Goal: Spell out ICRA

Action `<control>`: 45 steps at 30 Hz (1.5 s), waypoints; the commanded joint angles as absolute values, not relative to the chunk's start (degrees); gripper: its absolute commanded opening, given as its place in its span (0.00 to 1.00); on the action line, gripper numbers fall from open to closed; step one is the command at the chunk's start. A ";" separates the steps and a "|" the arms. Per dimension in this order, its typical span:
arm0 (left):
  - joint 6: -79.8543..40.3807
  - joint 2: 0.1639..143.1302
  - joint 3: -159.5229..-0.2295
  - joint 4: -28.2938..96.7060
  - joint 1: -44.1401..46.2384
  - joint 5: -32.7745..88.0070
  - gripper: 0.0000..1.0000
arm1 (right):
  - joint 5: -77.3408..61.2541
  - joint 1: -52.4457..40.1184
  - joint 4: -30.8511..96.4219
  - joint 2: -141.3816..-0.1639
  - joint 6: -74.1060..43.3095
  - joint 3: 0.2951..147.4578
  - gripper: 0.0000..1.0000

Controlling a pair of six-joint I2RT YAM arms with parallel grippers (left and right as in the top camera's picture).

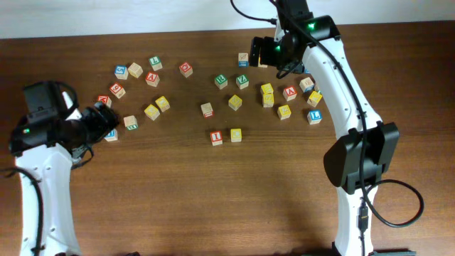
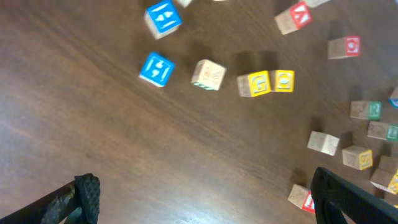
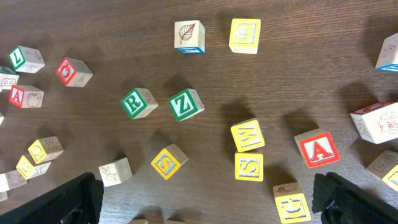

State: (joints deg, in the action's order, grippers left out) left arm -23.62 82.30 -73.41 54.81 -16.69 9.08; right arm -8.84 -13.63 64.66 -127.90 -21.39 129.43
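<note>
A red I cube (image 1: 216,138) lies mid-table with a yellow cube (image 1: 235,135) just to its right; that cube's letter is too small to read. A green R cube (image 1: 221,82) (image 3: 138,102) sits beside a green Z cube (image 3: 186,104). A red A cube (image 1: 289,92) (image 3: 318,149) lies to their right. A yellow cube (image 3: 291,205) reads C or G. My right gripper (image 1: 269,53) (image 3: 217,211) is open and empty above these cubes. My left gripper (image 1: 99,122) (image 2: 208,205) is open and empty at the left; a red-faced cube (image 2: 301,198) shows by its right finger.
Look-alike cubes are scattered across the back half of the table: yellow M (image 3: 247,135) and S (image 3: 249,167), a second red A (image 1: 152,78), blue cubes (image 2: 156,68), a yellow G (image 2: 254,83). The right arm's base (image 1: 326,254) stands at the right.
</note>
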 commanded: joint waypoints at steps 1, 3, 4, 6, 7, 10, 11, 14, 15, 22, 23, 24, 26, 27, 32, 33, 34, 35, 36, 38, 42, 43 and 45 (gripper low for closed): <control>-23.09 82.72 -74.08 53.82 -14.96 9.85 0.99 | -8.10 -13.43 64.51 -127.83 -21.28 129.93 0.98; -23.09 82.72 -74.08 53.78 -14.70 9.85 0.99 | -8.12 -13.43 64.53 -127.83 -21.28 129.78 0.98; -23.11 82.72 -74.08 53.78 -14.68 9.85 0.99 | -8.12 -13.43 64.58 -127.83 -21.28 129.75 0.98; -23.11 82.72 -74.08 53.78 -14.68 9.85 0.99 | -8.14 -13.45 64.71 -127.87 -21.28 129.75 0.99; -23.09 82.72 -74.08 53.76 -14.68 9.85 0.99 | -8.14 -13.47 64.75 -127.87 -21.28 129.75 0.98; -23.09 82.72 -74.08 53.58 -14.68 9.85 0.99 | -8.14 -13.47 64.75 -127.87 -21.30 129.75 0.98; -23.11 82.72 -74.08 53.58 -14.68 9.85 0.99 | -8.14 -13.47 64.75 -127.87 -21.30 129.75 0.98; -23.11 82.72 -74.08 53.58 -14.68 9.87 0.99 | -8.34 -13.47 64.75 -127.87 -21.30 129.75 0.98; -23.09 82.72 -74.08 53.60 -14.68 9.89 0.99 | -8.34 -13.47 64.75 -127.87 -21.30 129.75 0.98; -23.07 82.72 -74.08 53.56 -13.50 11.62 0.99 | -8.34 -13.47 65.12 -127.87 -21.30 127.74 0.98; -23.07 82.72 -74.08 53.49 -13.17 11.62 0.99 | -8.34 -13.47 65.14 -127.87 -21.30 127.28 0.98; -23.07 82.72 -74.08 53.39 -12.80 11.62 0.99 | -8.34 -13.47 65.14 -127.87 -21.30 126.69 0.98; -23.07 82.72 -74.08 53.17 -12.25 11.62 0.99 | -8.34 -13.47 65.14 -127.87 -21.30 125.86 0.98; -23.07 82.72 -74.08 52.90 -11.97 11.57 0.99 | -8.32 -13.47 65.14 -127.87 -21.30 125.40 0.98; -23.09 83.61 -74.08 52.23 -11.38 11.60 0.99 | -8.32 -13.47 66.39 -127.87 -21.28 125.01 0.96; -23.07 84.14 -74.08 52.25 -11.38 11.60 0.99 | -8.34 -13.47 67.07 -127.87 -21.30 124.97 0.96; -23.09 84.53 -74.08 52.25 -11.38 11.60 0.99 | -8.34 -13.47 67.42 -127.87 -21.30 124.77 0.96; -23.09 85.30 -74.08 52.27 -11.38 11.62 0.99 | -8.34 -13.47 67.68 -127.87 -21.28 124.46 0.96; -23.09 86.21 -74.08 52.27 -11.38 11.62 0.99 | -8.34 -13.47 67.77 -127.87 -21.30 123.68 0.96; -23.09 87.66 -74.08 52.31 -11.38 11.64 0.99 | -8.36 -13.47 68.14 -127.87 -21.30 122.98 0.96; -23.07 88.92 -74.08 52.34 -11.38 11.64 0.99 | -8.40 -14.17 68.40 -127.87 -21.32 122.98 0.95; -23.03 88.92 -74.08 52.66 -11.38 11.62 0.99 | -8.40 -14.83 68.38 -127.87 -21.32 122.98 0.95; -22.61 88.92 -74.08 52.77 -11.38 11.62 0.99 | -8.34 -16.16 68.34 -127.87 -21.30 122.98 0.96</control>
